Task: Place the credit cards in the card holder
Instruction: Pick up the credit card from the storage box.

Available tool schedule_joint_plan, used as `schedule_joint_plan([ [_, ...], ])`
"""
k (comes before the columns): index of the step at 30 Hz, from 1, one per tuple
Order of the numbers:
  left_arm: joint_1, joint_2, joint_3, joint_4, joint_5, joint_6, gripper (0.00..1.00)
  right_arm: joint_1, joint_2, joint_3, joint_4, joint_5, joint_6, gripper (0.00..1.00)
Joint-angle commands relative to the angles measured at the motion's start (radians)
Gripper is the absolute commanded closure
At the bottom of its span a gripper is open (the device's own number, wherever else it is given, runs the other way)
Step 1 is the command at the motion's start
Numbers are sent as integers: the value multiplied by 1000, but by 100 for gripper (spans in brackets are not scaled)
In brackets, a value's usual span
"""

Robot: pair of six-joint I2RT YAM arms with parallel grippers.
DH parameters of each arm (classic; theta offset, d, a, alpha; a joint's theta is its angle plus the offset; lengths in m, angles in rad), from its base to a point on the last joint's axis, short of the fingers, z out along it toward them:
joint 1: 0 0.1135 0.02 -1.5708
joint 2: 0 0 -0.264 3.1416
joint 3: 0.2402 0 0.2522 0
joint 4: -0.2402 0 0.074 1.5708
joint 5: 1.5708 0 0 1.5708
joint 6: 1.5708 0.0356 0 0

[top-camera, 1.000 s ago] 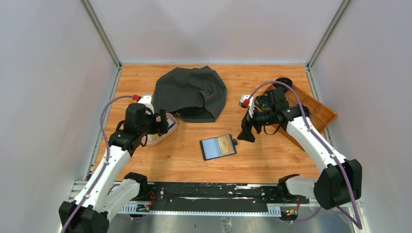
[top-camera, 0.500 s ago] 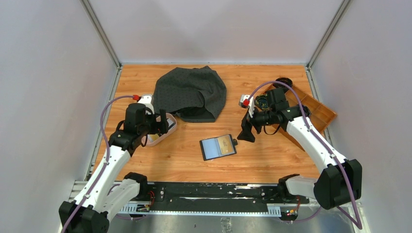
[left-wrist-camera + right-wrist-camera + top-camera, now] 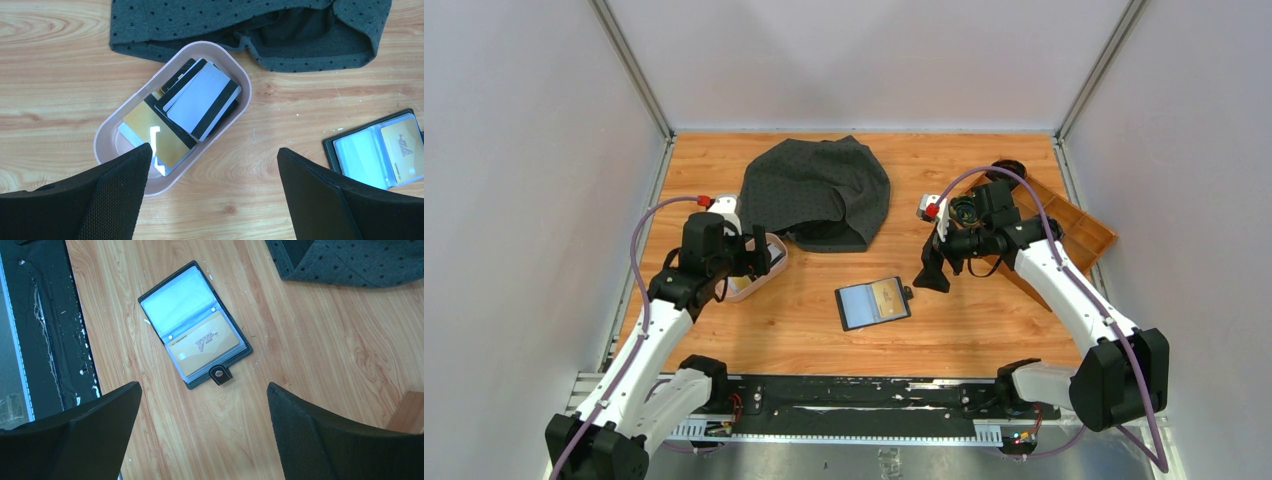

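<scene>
Credit cards (image 3: 185, 107) lie in the pink dish (image 3: 240, 75) by the left edge of the surface (image 3: 984, 330) beneath your wide-spread left pincer (image 3: 214, 152), while your right pincer (image 3: 203, 386), also wide, hovers to the right of the unfolded card holder (image 3: 195, 335) near the front edge.

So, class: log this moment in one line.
left gripper: open above pink dish | right gripper: open right of card holder | credit cards: piled in dish | card holder: open, one tan card inside
</scene>
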Motion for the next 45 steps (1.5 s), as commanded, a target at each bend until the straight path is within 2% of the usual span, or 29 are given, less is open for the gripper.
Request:
schedule_joint_plan([
  [1, 7, 13, -10, 24, -7, 19, 0, -17, -13, -10, 4, -2, -7, 0],
  [8, 7, 50, 13, 75, -38, 36, 0, -17, -16, -11, 4, -17, -3, 0],
  [16, 18, 229, 91, 85, -42, 34, 0, -17, -25, -13, 5, -36, -2, 0],
  [20, 52, 323, 115, 89, -2, -80, 11, -17, -22, -14, 5, -45, 4, 0],
  [25, 71, 289, -12, 239, 1, -234, 20, -17, -27, -15, 6, -52, 5, 0],
  [29, 100, 303, -66, 284, 10, -276, 29, -17, -24, -17, 6, -56, 6, 0],
  [39, 126, 353, -142, 359, 7, -331, 39, -17, -20, -17, 6, -53, 6, 0],
  [45, 126, 388, -144, 344, -39, -346, 40, -17, -20, -16, 6, -48, 4, 0],
])
